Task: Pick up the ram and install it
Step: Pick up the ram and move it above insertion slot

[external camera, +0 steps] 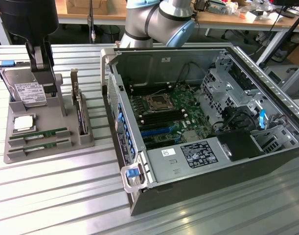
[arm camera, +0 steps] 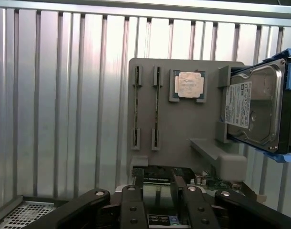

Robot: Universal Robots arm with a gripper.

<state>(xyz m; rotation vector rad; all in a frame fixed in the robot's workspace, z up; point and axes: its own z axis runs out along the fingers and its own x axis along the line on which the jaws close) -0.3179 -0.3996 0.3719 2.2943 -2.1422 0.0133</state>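
Presently, approach step: the gripper (external camera: pixel 41 62), jaws standing apart and empty, is hovering over the grey tray (external camera: pixel 46 152); the ram (external camera: pixel 39 133) is lying slotted there beside its twin (external camera: pixel 40 144). Grasping seemingly calls for straddling its thin upper edge.

arm (external camera: pixel 156 19): grey tube and pale blue joint cap seen at the top middle of the exterior view | wrist (external camera: pixel 27 14): carried out to the exterior view's left, black housing held upright | gripper (arm camera: pixel 158 183): pointed straight down, held aloft | fingers (arm camera: pixel 134 195): partly open, kept parallel, holding nothing
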